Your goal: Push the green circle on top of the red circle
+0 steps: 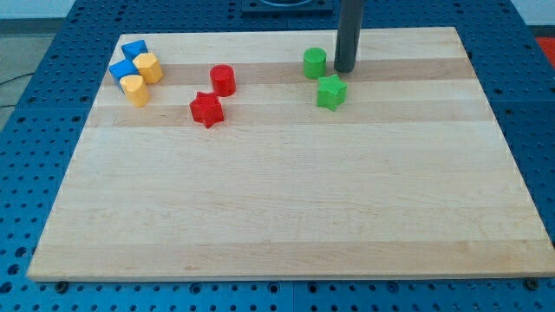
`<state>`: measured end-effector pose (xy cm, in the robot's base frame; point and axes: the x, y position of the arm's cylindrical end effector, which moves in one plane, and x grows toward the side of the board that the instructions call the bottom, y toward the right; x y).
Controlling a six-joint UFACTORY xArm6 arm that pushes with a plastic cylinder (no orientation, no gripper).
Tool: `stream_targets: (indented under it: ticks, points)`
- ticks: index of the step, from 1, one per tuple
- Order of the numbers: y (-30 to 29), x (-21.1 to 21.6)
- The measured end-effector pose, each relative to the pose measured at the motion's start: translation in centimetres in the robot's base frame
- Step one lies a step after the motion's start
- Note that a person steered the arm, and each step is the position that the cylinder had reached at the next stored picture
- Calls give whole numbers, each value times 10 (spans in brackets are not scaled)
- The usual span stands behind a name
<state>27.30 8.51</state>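
The green circle [315,63] stands near the view's top, right of centre. The red circle [223,80] stands well to its left, slightly lower. My tip [344,69] rests on the board just right of the green circle, a small gap between them, and above the green star [330,92]. The dark rod rises straight up out of the view's top.
A red star [206,109] lies just below-left of the red circle. Two blue blocks [133,51] [122,70] and two yellow blocks [148,67] [134,88] cluster at the top left. The wooden board [286,208] sits on a blue perforated table.
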Motion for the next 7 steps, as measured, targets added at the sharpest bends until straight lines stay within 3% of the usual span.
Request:
stream_targets:
  ticks: [1, 2, 3, 4, 5, 7]
  points:
    - [-84, -10]
    - [-106, -7]
    - [-83, 35]
    - [-120, 41]
    - [-133, -14]
    - [-108, -25]
